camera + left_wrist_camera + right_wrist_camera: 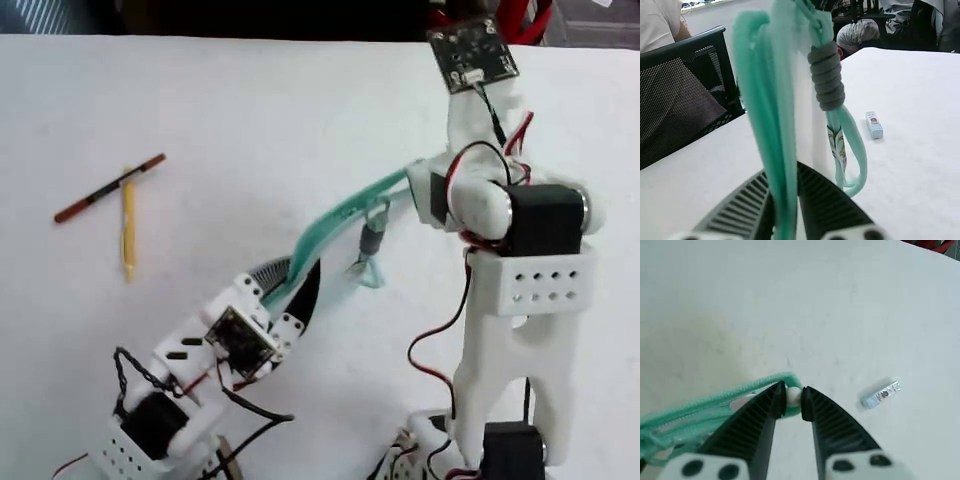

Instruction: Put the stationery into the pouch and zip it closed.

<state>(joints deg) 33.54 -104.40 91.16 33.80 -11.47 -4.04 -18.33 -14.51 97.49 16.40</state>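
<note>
High view: mint-green translucent pouch point(330, 225) near the centre of the white table point(250, 100), seen edge-on as a narrow band running from seven o'clock to two o'clock. Seven-o'clock end pinched in the left gripper point(283, 288), jaws closed on the fabric. Two-o'clock end met by the right gripper point(418, 183), partly hidden beneath the wrist of the right arm point(525, 290). Zip-pull strap point(366, 266) hanging from the band's middle, bound by a grey wrap point(372, 238). Well apart from the pouch, at nine o'clock on the table, a brown-and-black pen point(110, 188) lying slantwise across the twelve-o'clock end of a yellow pencil point(128, 235), the two touching, both outside the pouch. Left wrist view: left gripper point(784, 175) with dark ribbed jaws clamped on the pouch point(765, 100), its edge standing upright between them. Strap point(852, 150) looped beside it under the grey wrap point(826, 75). Small pale-blue block point(873, 125) flat on the table beyond the strap, apart from the pouch. Black mesh chair point(685, 95) past the table edge. Right wrist view: right gripper point(793, 391) nearly closed, fingertips nipping the pouch's end point(715, 407) with a small white piece between them. Pale-blue block point(881, 394) on bare table near the fingertips, not touching them.
</note>
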